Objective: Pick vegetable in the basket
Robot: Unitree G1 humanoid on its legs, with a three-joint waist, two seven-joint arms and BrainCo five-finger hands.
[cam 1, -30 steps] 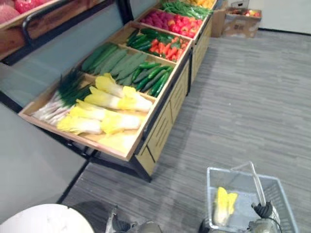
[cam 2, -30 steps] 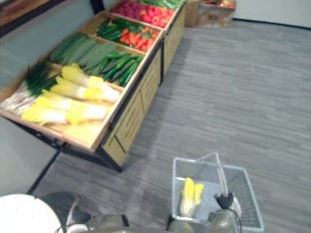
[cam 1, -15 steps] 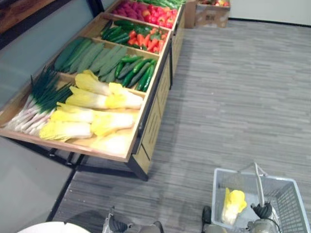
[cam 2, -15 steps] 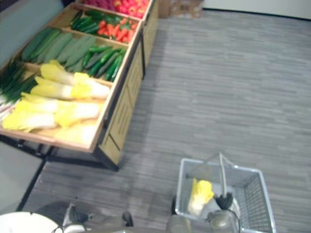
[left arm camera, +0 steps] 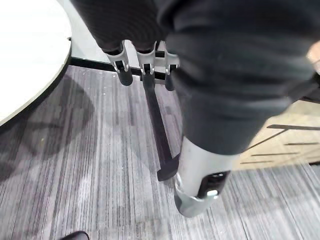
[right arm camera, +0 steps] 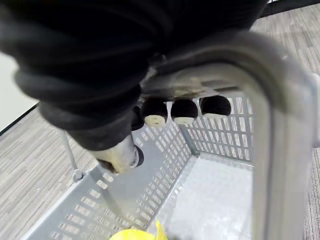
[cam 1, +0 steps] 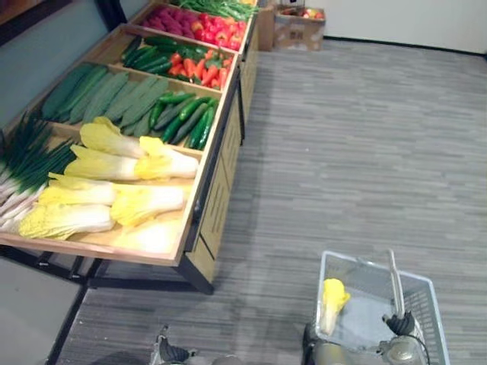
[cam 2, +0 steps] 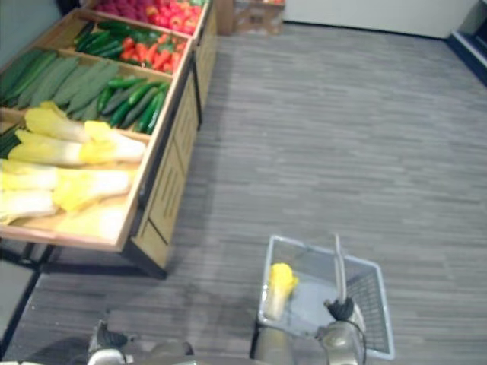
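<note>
View from the head, looking down. A grey perforated plastic basket [cam 1: 365, 268] stood on the grey striped carpet floor [cam 1: 342, 152] at 5 o'clock. One pale yellow leafy cabbage [cam 1: 332, 303], the task's vegetable, lay inside the basket against its 9 o'clock wall. The basket's grey bar handle [cam 1: 394, 277] ran upright over the middle, toward 3 o'clock of that cabbage. The right hand [cam 1: 399, 325] was clenched on the near end of the handle. In its wrist view the dark fingertips [right arm camera: 182, 110] curled round the bar, with the basket's mesh wall and the yellow leaf tip below. The left hand [left arm camera: 197, 170] hung released at 7 o'clock, fingers relaxed and holding nothing, above the carpet and near a white round tabletop [left arm camera: 30, 50]. A long wooden display stand [cam 1: 152, 255] filled 9 to 12 o'clock. Its nearest compartment held more yellow-white cabbages [cam 1: 114, 182] with green onions [cam 1: 30, 152] at their 9 o'clock. Dark green cucumbers [cam 1: 183, 118] lay in the next compartment toward 12 o'clock.
</note>
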